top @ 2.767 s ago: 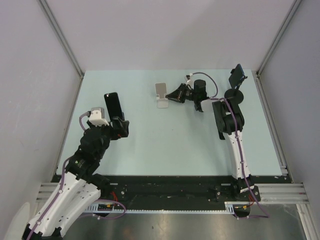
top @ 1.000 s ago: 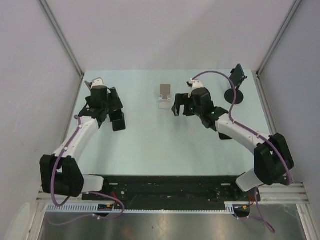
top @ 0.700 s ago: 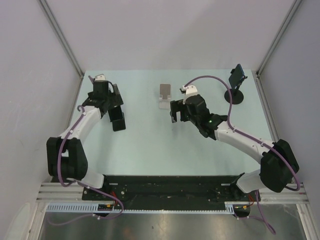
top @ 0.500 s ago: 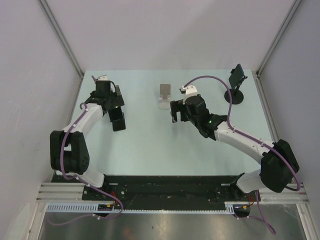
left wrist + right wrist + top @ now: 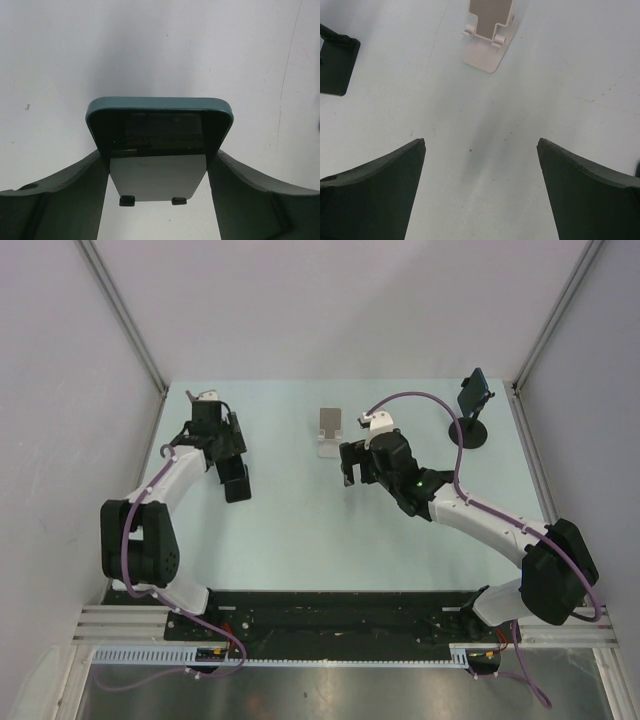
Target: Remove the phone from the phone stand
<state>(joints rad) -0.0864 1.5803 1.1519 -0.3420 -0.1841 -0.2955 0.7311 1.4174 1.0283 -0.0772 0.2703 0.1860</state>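
A phone (image 5: 232, 447) in a dark teal case (image 5: 159, 125) leans on a black phone stand (image 5: 237, 486) at the left of the table. My left gripper (image 5: 226, 436) reaches it from the far side. In the left wrist view both fingers (image 5: 90, 175) lie against the phone's side edges with no gap showing. Two black stand lips (image 5: 127, 200) hold the phone's lower edge. My right gripper (image 5: 349, 462) hangs open over bare table (image 5: 480, 150), empty.
An empty pale stand (image 5: 328, 431) (image 5: 487, 30) sits mid-table, just beyond the right gripper. A second phone (image 5: 474, 390) rests on a black round-based stand (image 5: 470, 433) at the far right corner. Grey walls border the light green table on three sides.
The left gripper's fingers have closed in on the phone's sides, and its arm has come down over the stand. The right gripper rose and opened, then held still.
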